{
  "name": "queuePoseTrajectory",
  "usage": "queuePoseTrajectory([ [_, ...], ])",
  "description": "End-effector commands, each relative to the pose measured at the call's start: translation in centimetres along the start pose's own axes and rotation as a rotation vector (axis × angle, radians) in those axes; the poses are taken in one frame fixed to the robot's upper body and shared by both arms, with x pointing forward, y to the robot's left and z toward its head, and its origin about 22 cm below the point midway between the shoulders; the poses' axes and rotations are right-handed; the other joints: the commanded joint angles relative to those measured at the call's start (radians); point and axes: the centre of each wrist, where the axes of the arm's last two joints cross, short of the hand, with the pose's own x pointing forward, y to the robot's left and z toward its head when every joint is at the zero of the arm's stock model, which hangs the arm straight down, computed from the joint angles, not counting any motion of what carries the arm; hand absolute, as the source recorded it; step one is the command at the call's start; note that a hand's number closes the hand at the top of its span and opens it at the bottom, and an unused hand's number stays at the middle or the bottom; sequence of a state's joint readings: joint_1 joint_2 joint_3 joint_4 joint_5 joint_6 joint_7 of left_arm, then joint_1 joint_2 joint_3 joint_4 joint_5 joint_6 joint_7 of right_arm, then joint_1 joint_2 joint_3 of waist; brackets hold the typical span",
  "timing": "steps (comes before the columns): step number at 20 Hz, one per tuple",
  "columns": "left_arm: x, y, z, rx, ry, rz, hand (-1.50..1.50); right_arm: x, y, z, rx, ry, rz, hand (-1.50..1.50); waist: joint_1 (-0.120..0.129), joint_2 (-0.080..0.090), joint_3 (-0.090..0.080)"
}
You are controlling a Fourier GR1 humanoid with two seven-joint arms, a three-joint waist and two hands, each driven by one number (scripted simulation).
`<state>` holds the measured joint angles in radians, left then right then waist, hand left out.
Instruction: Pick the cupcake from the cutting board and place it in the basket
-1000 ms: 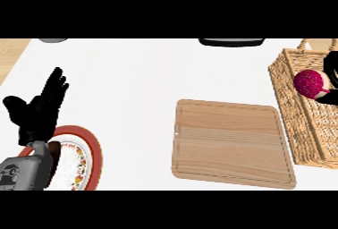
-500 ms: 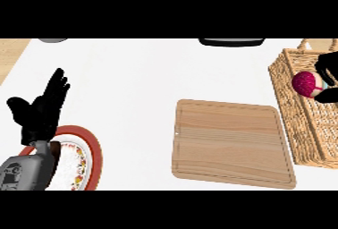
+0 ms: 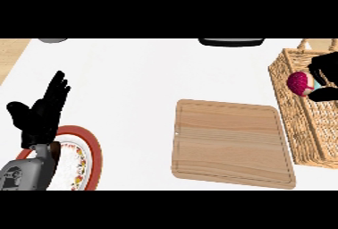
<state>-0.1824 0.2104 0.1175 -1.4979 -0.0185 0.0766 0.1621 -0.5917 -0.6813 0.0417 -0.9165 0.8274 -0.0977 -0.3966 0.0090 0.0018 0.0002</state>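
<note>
Right hand (image 3: 325,67) at the right edge, over the wicker basket (image 3: 297,129): fingers and thumb curled round the cupcake (image 3: 299,83), one dark part above it, one below. Cupcake has pink frosting and a pale blue wrapper, and sits inside the basket's outline, at its upper part; can't tell if it touches the bottom. Cutting board (image 3: 231,143) is bare wood, just left of the basket. Left hand (image 3: 40,117) rests open at the left edge, fingers straight and pointing up, holding nothing. Below it is a red-rimmed plate (image 3: 92,154) with a band of small coloured marks inside the rim, too small to read. Two dark items are cut off at the top edge.
</note>
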Motion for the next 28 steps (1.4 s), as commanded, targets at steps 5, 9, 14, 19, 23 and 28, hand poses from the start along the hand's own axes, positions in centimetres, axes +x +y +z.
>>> queuePoseTrajectory([
  [5,0.0,1.5,-0.3,-0.002,-0.001,-0.005,0.00,-1.1,2.2,-0.6,0.013,0.011,0.071,1.50,0.003,0.001,0.000],
  [9,1.9,-0.8,0.2,0.019,-0.012,-0.012,0.00,-2.0,2.7,0.7,0.044,0.021,0.090,1.50,-0.001,-0.001,0.000],
  [14,-0.3,-0.3,-0.1,-0.010,0.011,-0.002,0.00,-2.0,2.3,-0.6,0.105,0.016,0.078,1.50,0.001,0.001,0.000],
  [19,3.3,0.8,-1.4,-0.003,-0.002,0.001,0.00,-2.5,3.4,-0.9,0.145,0.038,0.076,1.50,0.009,0.003,0.001],
  [23,1.5,-0.3,-0.3,-0.005,0.013,-0.005,0.00,-0.5,4.3,-1.8,0.176,0.032,0.057,1.50,0.003,0.000,0.000],
  [28,-0.1,-0.6,0.6,0.004,-0.007,0.007,0.00,-2.3,5.0,0.2,0.246,0.136,0.039,1.50,0.000,0.000,0.000],
])
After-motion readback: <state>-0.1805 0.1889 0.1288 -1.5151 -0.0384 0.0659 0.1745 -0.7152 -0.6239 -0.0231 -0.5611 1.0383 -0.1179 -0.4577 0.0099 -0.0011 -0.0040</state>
